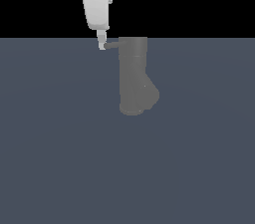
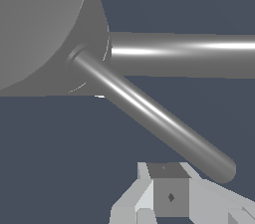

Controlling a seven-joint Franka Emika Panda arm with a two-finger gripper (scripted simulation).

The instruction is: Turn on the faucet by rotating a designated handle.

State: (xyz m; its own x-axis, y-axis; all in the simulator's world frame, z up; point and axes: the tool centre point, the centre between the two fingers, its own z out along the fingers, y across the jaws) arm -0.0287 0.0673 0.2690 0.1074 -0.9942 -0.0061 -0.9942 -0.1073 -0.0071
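Note:
The faucet (image 1: 133,76) is a dark grey upright cylinder with a bulging spout stub low on the exterior view's right. The handle (image 1: 111,45) is a thin grey rod sticking out from its top toward the exterior view's left. My gripper (image 1: 102,45) hangs down at the rod's free end, touching or almost touching it. In the wrist view the faucet top (image 2: 40,19) fills one corner. The handle (image 2: 149,113) runs diagonally from it and ends just beside my gripper (image 2: 160,195). The fingers look closed together and hold nothing.
A second grey rod (image 2: 184,54) projects from the faucet top in the wrist view, at an angle to the handle. The faucet stands on a flat blue-grey floor (image 1: 60,158).

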